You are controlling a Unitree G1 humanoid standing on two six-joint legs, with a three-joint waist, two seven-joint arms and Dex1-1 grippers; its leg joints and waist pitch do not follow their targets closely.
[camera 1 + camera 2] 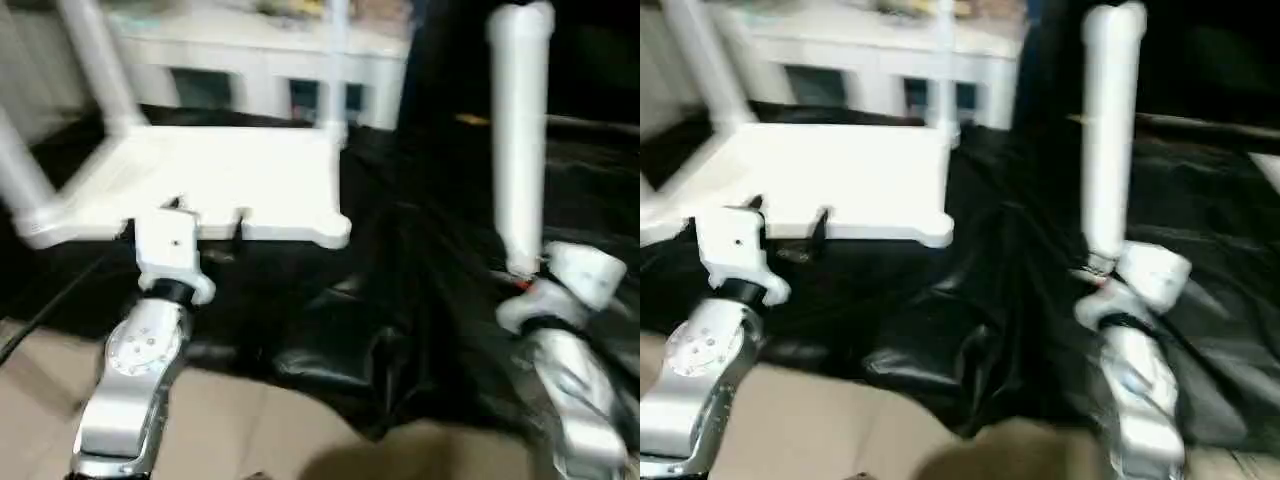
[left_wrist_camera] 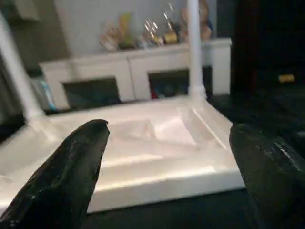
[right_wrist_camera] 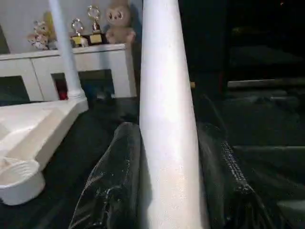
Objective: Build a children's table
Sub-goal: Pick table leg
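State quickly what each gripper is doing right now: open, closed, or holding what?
Left gripper: open, holding nothing, at the tabletop's near edge.
Right gripper: closed on an upright table leg.

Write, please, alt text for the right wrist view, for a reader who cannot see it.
The right end effector grips a long white table leg upright between its two black fingers. To one side lies the white upturned tabletop with an empty corner socket and one leg already standing in it, on black sheeting.
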